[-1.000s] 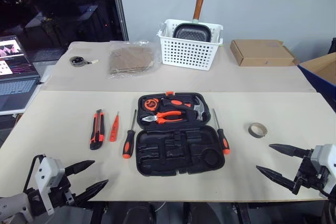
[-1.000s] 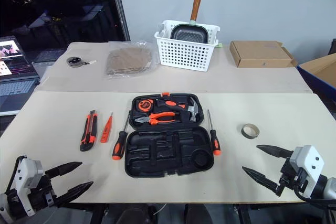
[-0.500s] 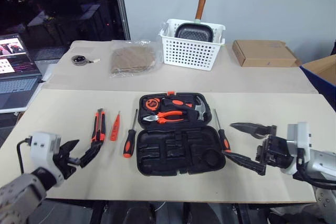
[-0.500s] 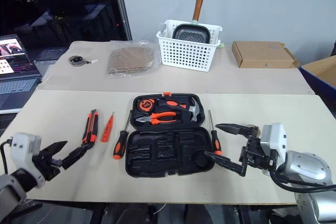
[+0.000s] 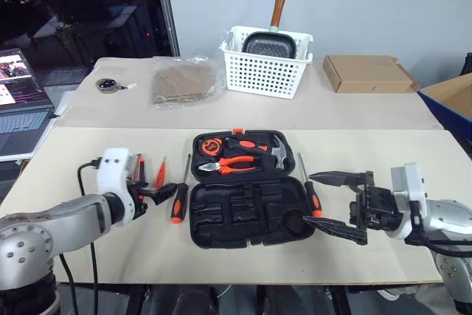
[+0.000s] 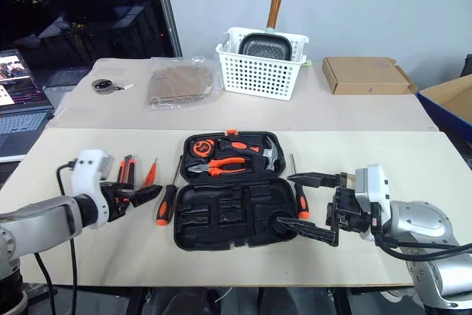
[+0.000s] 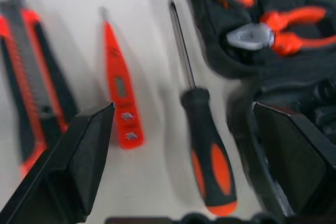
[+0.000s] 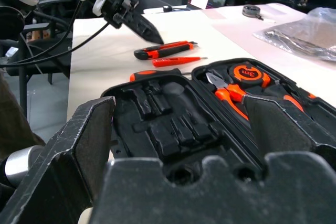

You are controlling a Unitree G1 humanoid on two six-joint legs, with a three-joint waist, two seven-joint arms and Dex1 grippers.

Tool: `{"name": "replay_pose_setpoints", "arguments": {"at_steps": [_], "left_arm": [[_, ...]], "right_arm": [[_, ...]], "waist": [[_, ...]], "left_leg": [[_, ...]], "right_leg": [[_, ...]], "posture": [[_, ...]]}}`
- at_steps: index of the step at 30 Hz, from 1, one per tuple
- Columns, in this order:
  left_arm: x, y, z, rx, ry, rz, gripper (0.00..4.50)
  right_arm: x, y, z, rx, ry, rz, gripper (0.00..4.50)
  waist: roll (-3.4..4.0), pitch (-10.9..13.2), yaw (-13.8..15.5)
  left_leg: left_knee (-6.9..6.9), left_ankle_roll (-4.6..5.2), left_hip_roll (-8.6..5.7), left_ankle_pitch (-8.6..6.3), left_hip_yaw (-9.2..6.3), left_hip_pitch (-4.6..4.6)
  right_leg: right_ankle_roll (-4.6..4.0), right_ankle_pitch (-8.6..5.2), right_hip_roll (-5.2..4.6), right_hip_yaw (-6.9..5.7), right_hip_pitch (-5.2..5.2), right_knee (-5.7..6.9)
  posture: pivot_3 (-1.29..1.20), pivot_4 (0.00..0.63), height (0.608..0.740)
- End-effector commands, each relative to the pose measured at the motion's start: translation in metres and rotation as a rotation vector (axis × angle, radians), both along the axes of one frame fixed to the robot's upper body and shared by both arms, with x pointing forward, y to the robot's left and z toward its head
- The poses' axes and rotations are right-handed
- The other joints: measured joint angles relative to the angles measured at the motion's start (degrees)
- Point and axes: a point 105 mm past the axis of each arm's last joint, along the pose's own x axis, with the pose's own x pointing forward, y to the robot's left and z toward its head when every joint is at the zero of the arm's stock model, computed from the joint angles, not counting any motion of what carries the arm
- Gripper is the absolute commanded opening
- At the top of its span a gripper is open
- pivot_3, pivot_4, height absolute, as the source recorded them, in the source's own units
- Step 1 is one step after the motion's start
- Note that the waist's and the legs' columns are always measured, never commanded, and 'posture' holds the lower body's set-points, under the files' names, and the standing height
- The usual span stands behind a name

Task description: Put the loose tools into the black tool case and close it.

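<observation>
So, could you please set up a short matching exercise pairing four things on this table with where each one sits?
Things:
1. frying pan
2. pliers
3. utility knife
4. cardboard box

Places:
A. on the table beside the tester screwdriver, left of the black tool case
B. in the white basket
C. flat on the far table, right of the basket
D. in the far half of the open case

Pairs: 1-B, 2-D, 3-A, 4-C
</observation>
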Motion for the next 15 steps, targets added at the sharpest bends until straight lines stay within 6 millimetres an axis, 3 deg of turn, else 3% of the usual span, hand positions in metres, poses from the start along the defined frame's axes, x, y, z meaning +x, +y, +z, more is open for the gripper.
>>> {"name": "replay_pose_setpoints", "arguments": {"at_steps": [1, 7, 15], "left_arm": [[0.000, -0.012, 0.003, -0.012, 0.028, 0.016, 4.50], [0.002, -0.017, -0.002, 0.062, 0.082, 0.043, 2.68], [0.005, -0.023, -0.019, 0.079, 0.149, 0.056, 2.68]], "right_arm": [[-0.004, -0.004, 0.009, -0.012, -0.048, 0.005, 4.46], [-0.008, -0.005, 0.010, -0.018, -0.042, -0.004, 4.50], [-0.012, -0.009, 0.011, -0.030, -0.039, -0.021, 4.50]], "waist": [[0.00, 0.0, 0.0], [0.01, 0.0, 0.2], [0.00, 0.0, 0.2]], "left_leg": [[0.00, -0.02, 0.00, 0.01, -0.02, 0.01], [0.00, -0.19, 0.03, 0.13, -0.04, 0.03], [0.00, -0.20, -0.03, 0.14, 0.04, 0.03]], "right_leg": [[-0.02, 0.00, 0.00, -0.01, 0.01, 0.01], [-0.13, -0.01, 0.07, -0.03, 0.03, 0.01], [-0.10, -0.03, 0.32, -0.11, 0.03, 0.00]], "posture": [[0.00, 0.150, 0.740], [0.00, 0.150, 0.740], [0.00, 0.150, 0.740]]}}
